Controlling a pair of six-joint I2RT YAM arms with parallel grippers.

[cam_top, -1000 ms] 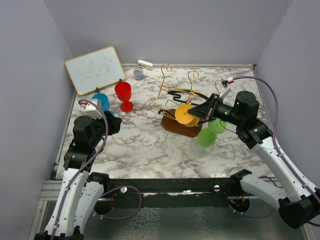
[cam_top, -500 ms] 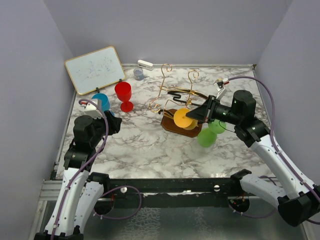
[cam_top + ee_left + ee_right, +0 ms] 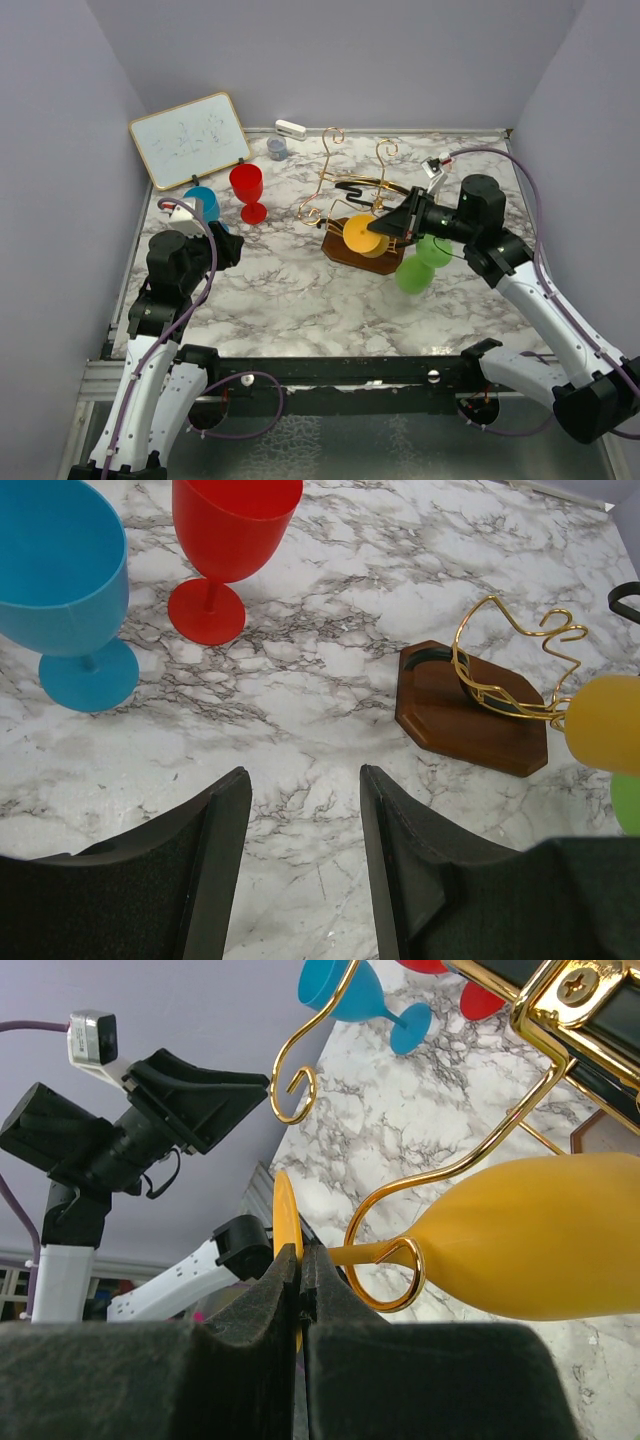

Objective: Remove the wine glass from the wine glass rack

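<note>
The wine glass rack (image 3: 335, 185) is a gold wire stand on a dark wooden base (image 3: 352, 256) at mid-table. A yellow wine glass (image 3: 362, 236) hangs tilted from it. In the right wrist view its stem still passes through a curled gold hook (image 3: 385, 1250), with the bowl (image 3: 540, 1240) to the right. My right gripper (image 3: 302, 1260) is shut on the glass's thin foot disc (image 3: 284, 1210). A green wine glass (image 3: 413, 272) hangs lower on the rack's near right side. My left gripper (image 3: 305, 790) is open over bare marble at the left, holding nothing.
A red wine glass (image 3: 247, 187) and a blue wine glass (image 3: 203, 203) stand upright at the table's left, just ahead of my left gripper. A whiteboard (image 3: 190, 138) leans at the back left. Small grey and white items (image 3: 283, 140) sit by the back wall.
My right gripper has shifted a little left with the yellow glass's foot in it, and the glass has slid left along the hook. The left arm has not moved.
</note>
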